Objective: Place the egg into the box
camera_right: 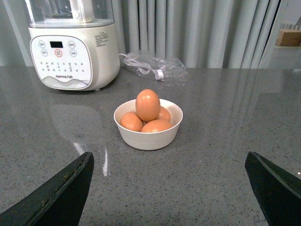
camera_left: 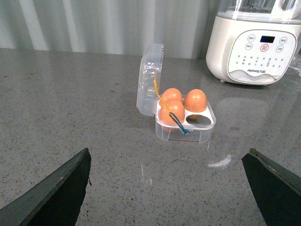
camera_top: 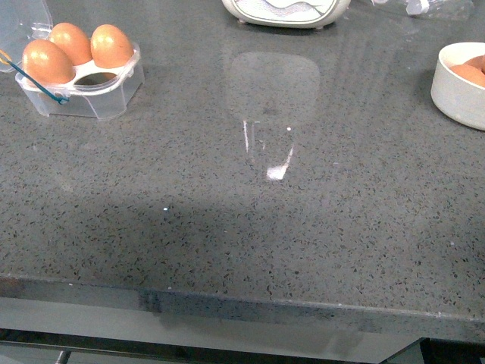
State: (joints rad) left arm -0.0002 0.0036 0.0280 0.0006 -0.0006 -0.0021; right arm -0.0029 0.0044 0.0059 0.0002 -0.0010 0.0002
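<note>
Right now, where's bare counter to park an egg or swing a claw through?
The middle of the counter, between the egg box and the white bowl, is bare down to the front edge. Crowded along the far edge: the appliance and a bagged cable. One box cell is empty.

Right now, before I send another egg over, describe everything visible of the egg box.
The box is a small clear plastic four-cell case, standing flat on the grey speckled counter, far left in the front view. Its hinged clear lid stands open, nearly upright to the left of the cells. Three brown eggs fill three cells; the near right cell is empty. A yellow elastic loop and a blue one drape over one egg. Nothing else touches it.
</note>
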